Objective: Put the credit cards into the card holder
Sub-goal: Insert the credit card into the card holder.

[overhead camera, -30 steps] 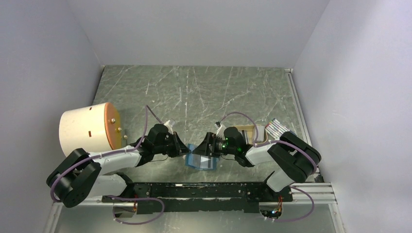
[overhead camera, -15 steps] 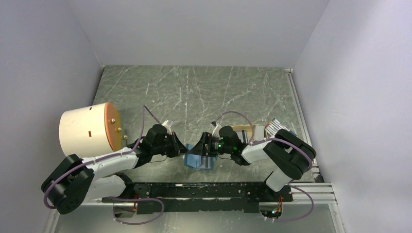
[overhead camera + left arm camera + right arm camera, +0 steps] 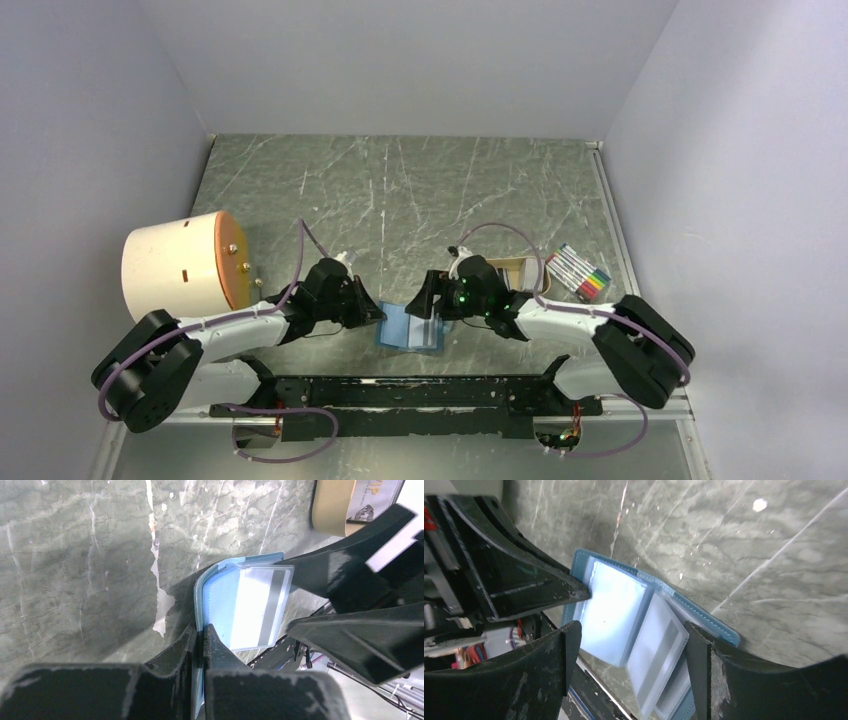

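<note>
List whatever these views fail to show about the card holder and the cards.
Top view: the right gripper covers part of the card holder; cards there are too small to see.
Left wrist view: the top edge cuts the tan tray, hiding how many cards it holds; whether the striped card is fully sleeved is unclear.
Right wrist view: that gripper's fingers and the bottom edge hide the holder's lower end.
</note>
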You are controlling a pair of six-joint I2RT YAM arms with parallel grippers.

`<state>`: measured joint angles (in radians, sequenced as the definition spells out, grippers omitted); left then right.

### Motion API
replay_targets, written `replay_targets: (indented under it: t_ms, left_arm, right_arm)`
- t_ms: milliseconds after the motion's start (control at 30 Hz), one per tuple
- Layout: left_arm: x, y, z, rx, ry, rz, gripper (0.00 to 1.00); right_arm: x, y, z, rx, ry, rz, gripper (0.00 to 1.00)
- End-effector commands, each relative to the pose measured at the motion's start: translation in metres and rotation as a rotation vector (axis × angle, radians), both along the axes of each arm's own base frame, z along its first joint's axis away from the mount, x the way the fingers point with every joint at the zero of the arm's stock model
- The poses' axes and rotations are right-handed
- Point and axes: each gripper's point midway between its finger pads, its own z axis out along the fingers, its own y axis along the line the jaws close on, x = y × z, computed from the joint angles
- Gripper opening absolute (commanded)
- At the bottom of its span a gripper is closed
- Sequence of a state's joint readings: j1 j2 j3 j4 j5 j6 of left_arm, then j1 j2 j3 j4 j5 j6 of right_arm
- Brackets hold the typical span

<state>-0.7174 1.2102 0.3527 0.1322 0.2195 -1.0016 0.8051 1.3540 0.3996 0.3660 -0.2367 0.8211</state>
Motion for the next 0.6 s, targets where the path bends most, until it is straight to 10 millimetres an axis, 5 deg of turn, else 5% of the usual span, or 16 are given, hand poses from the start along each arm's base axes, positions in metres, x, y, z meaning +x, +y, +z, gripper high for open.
replay_targets:
  t_ms: [0,167,567]
  left_arm:
    - [0.001,0.004,-0.005,0.042,-0.016,0.001,0.09]
    - [0.001,0.000,-0.005,0.028,-0.024,-0.023,0.09]
    - [-0.004,-0.012,0.003,-0.002,-0.057,-0.135,0.09]
  right_arm:
    - [0.014,-0.030,0.008,-0.176,-0.034,-0.076,0.78]
    - [0.038,-0.062,0.047,-0.301,-0.131,-0.197,0.80]
    - [0.077,-0.217,0.101,-0.961,-0.188,-0.649,0.84]
